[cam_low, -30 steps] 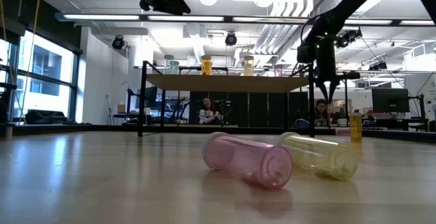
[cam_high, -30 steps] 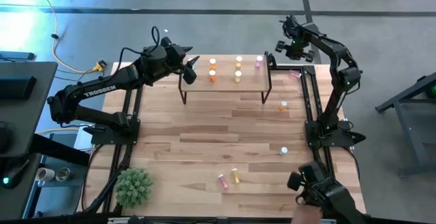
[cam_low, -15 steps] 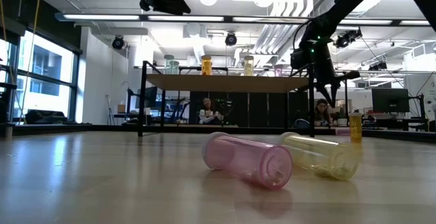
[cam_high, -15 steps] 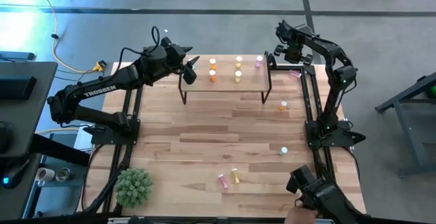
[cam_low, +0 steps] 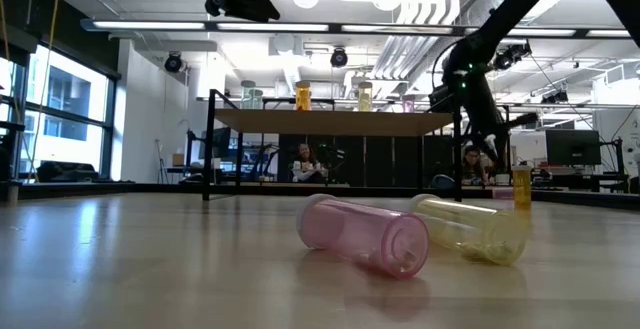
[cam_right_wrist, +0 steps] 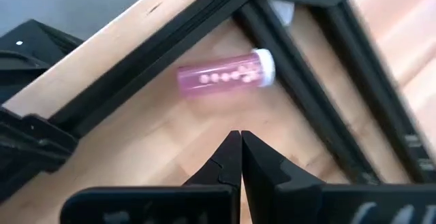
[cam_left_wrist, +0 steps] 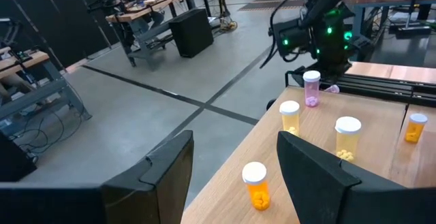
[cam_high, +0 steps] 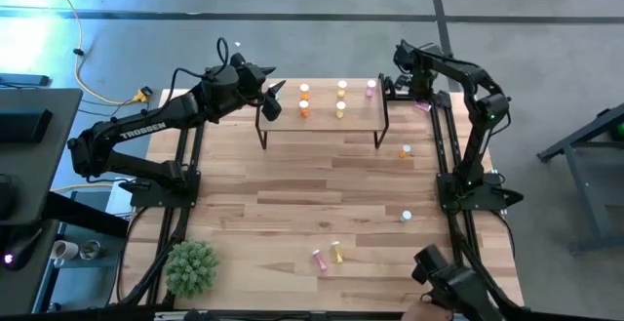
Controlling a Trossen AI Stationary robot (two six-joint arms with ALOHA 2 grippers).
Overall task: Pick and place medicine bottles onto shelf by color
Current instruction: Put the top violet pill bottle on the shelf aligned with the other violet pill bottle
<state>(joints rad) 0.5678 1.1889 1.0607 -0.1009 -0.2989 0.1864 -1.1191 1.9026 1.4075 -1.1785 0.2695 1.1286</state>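
1. The right end effector (cam_right_wrist: 240, 137), fingers pressed together and empty, hangs above a pink bottle (cam_right_wrist: 225, 76) lying at the bench's far right corner.
2. The left end effector (cam_high: 274, 100), half open and empty, hovers beside the shelf (cam_high: 322, 116).

Green plant (cam_high: 190, 267) at table corner (near left); yellow cable (cam_high: 96, 87) on floor.

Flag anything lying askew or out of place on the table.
Three bottles lie toppled: a pink bottle and a yellow bottle side by side near the front edge, and another pink one at the far right corner beside the black frame rail.
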